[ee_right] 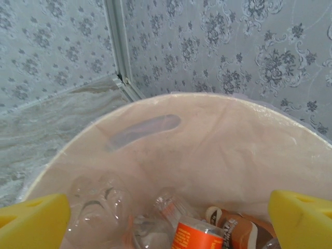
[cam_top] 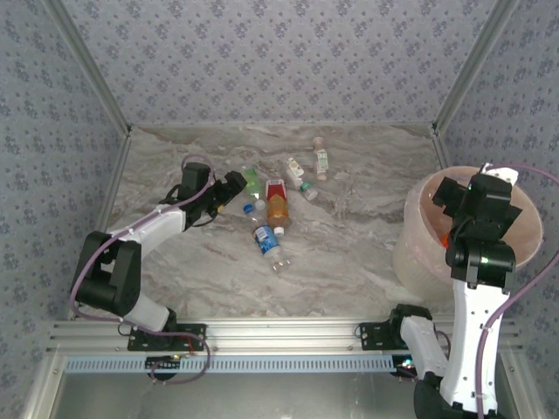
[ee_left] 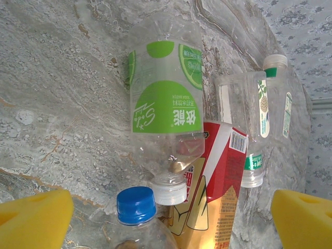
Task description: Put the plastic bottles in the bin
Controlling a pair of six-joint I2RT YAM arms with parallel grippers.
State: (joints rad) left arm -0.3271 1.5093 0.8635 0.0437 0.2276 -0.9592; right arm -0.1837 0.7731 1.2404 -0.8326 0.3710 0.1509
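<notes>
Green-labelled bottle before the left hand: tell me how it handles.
The green-labelled bottle looks empty and clear, so it is probably light. Its see-through wall may dent under a squeeze. Lying on its side on the table, it could roll if nudged.

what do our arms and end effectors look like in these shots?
Left arm and right arm: white links, black joints, lavender cables trailing off. Small green lights on the right arm. End effector pads are blocky yellow.

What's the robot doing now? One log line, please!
left gripper: open, facing green-label bottle | right gripper: open, over bin | bin: holds bottles
</notes>
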